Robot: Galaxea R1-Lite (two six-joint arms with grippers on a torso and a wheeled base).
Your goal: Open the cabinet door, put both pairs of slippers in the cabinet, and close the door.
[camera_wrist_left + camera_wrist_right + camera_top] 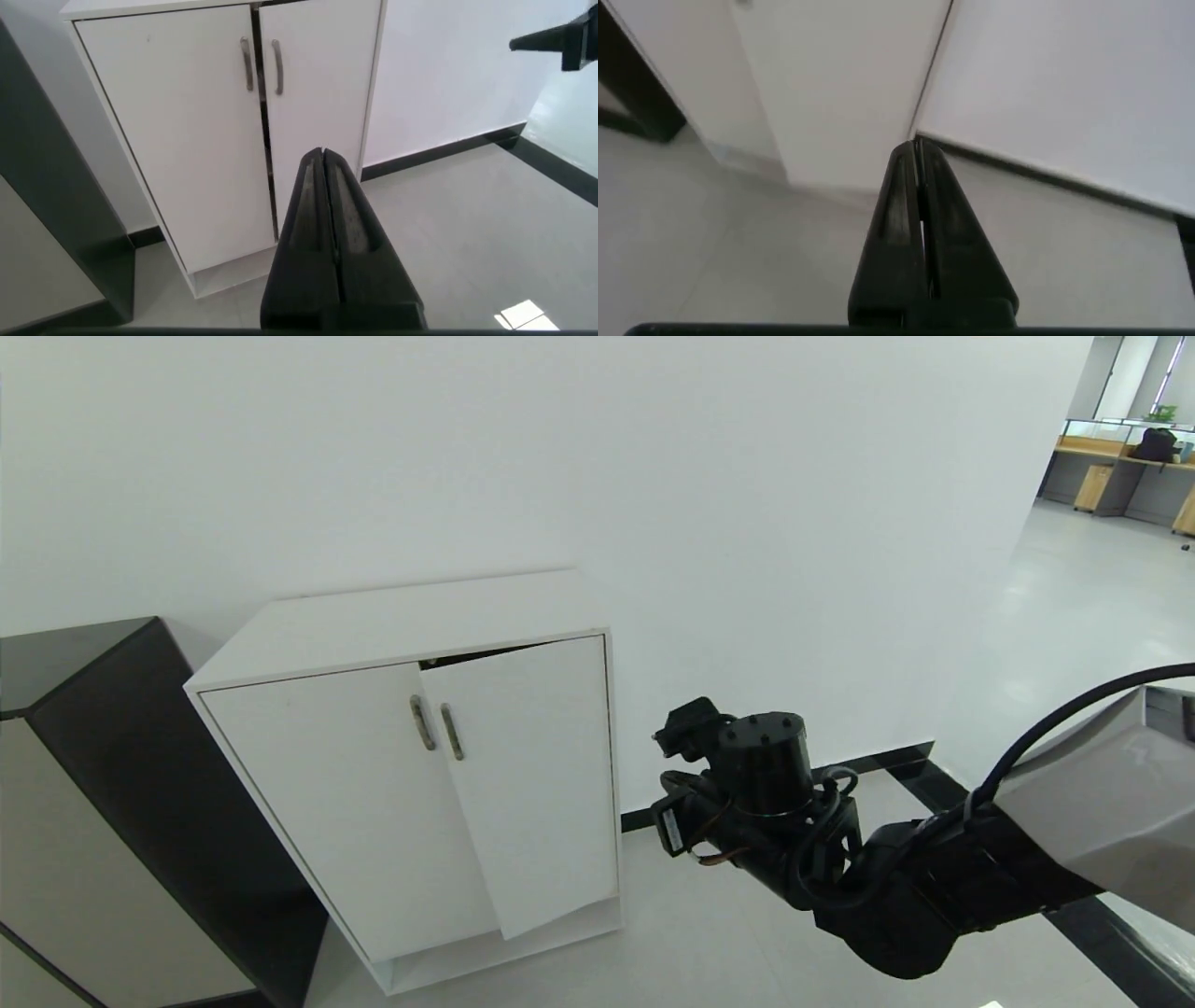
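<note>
Cabinet [392, 616] against the wall, right door [532, 775] slightly ajar, its handle [452, 732] upright. Right pincer [920, 154] pressed together, nearer that door; handle lies to its left. Left pincer [322, 161] pressed together, facing the doors.

Office interior: plain white wall [747, 504], glossy grey tile floor [709, 943] with black baseboard [887, 758], wooden desks [1116, 453] in open area beyond, white cabinet [420, 775].
</note>
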